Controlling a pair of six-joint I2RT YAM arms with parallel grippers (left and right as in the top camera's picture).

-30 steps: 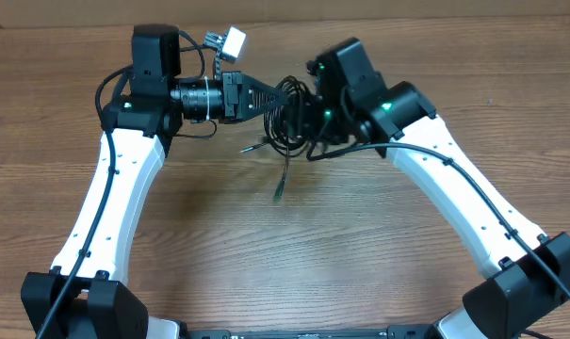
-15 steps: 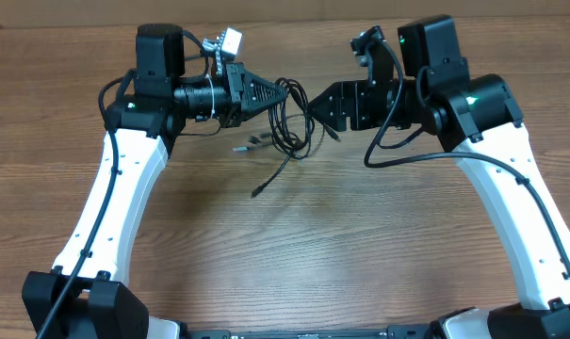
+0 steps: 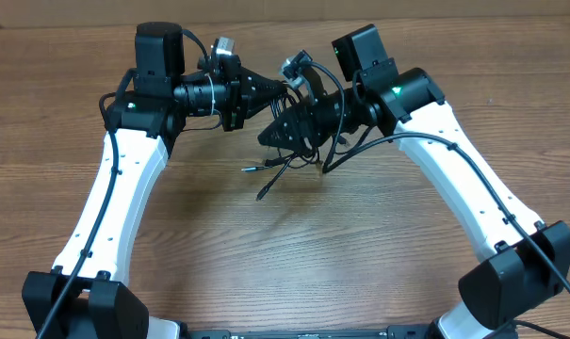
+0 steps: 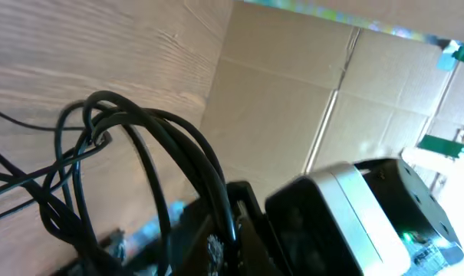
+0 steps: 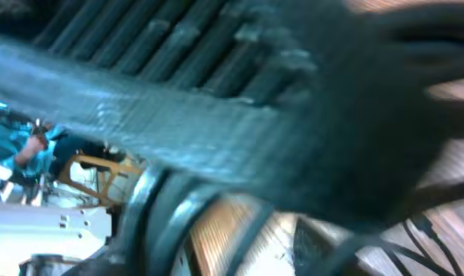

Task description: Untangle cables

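Overhead: left end effector [image 3: 283,87] pinched shut on cables [image 4: 187,142]; right end effector [image 3: 277,132] amid bundle, opening unclear; cords likely light, limp, snag-prone, best grasped on free strand near its end

So the cables [image 3: 273,179] sit bunched at the far middle of the table [image 3: 266,264], up between the two grippers. The left gripper [image 3: 286,88] points in from the left. The right gripper [image 3: 266,137] points in from the right, a bit nearer, tip in among the bundle. A few loose strands hang down above the table on the near side. A cardboard wall [image 4: 278,100] stands behind the table.
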